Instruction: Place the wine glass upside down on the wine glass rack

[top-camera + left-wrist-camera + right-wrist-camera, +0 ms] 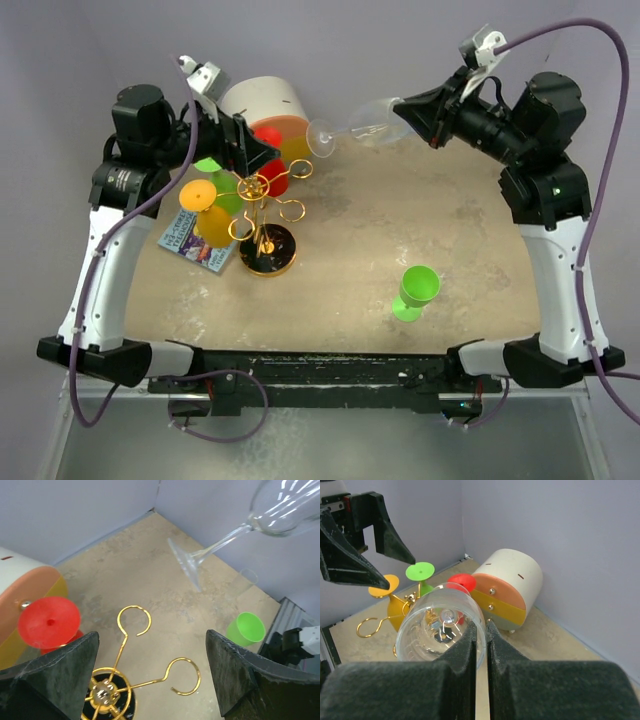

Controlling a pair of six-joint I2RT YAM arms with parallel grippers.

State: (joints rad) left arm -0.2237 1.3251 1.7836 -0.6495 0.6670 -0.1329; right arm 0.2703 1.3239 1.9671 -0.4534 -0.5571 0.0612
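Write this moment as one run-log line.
right claw: holds glass sideways, aloft | left claw: open above rack | glass: not racked

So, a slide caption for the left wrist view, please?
Open left gripper over the gold rack; clear wine glass tilted beyond.

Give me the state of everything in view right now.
Wine glass, in the air on its side, held at the bowl.
Right gripper, shut on wine glass.
Rack, upright, some loops free.
Left gripper, open above rack.
Green glass, upright on table.
Orange glass, hung upside down on rack.
Cylinder, lying on its side.
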